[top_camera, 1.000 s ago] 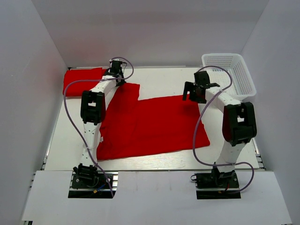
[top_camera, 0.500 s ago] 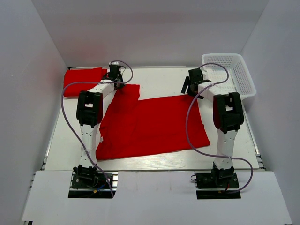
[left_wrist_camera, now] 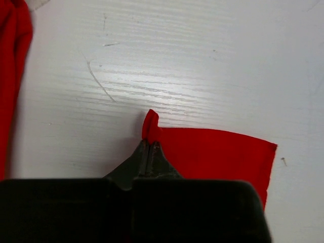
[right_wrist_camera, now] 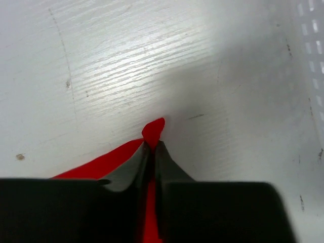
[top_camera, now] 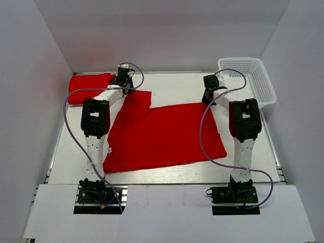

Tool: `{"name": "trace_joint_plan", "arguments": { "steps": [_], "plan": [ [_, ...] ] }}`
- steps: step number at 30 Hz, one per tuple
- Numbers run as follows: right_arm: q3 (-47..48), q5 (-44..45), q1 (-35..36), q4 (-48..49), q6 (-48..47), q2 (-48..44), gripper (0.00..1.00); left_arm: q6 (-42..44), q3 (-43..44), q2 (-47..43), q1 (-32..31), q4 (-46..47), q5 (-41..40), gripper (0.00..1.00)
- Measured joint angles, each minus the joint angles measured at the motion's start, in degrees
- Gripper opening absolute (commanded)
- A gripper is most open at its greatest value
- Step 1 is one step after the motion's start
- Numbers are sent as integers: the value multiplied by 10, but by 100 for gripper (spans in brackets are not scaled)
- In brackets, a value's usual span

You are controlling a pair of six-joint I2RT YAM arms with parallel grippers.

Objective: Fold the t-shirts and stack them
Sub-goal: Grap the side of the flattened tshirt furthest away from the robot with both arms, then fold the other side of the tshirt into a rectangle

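A red t-shirt (top_camera: 162, 134) lies spread flat across the middle of the table. My left gripper (top_camera: 125, 89) is shut on its far left corner; in the left wrist view the black tips (left_wrist_camera: 150, 144) pinch a small tuft of the red cloth (left_wrist_camera: 212, 152). At the shirt's far right corner my right gripper (top_camera: 207, 99) is shut as well, and in the right wrist view a red tuft (right_wrist_camera: 154, 130) pokes out past its tips (right_wrist_camera: 152, 145). A second red t-shirt (top_camera: 88, 86) lies folded at the back left, and its edge (left_wrist_camera: 12, 76) shows in the left wrist view.
A white mesh basket (top_camera: 263, 86) stands at the back right corner, just right of my right gripper, and its wall (right_wrist_camera: 309, 61) shows in the right wrist view. White walls close in the table on three sides.
My right arm has reached back to the shirt's far right corner, and its gripper, open before, has shut on the cloth. The left gripper has kept its grip and shifted only slightly.
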Motion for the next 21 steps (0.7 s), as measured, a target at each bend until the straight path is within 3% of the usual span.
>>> {"name": "trace_joint_plan", "arguments": {
  "steps": [1, 8, 15, 21],
  "plan": [
    [0, -2, 0, 2, -2, 0, 0, 1, -2, -5, 0, 0, 1, 0],
    [-2, -12, 5, 15, -33, -1, 0, 5, -55, -71, 0, 22, 12, 0],
    [-97, -17, 9, 58, -62, -76, 0, 15, -146, -160, -4, 46, 37, 0],
    [-149, -24, 10, 84, -72, -143, 0, 17, -282, -288, -6, 67, 67, 0]
  ]
}}
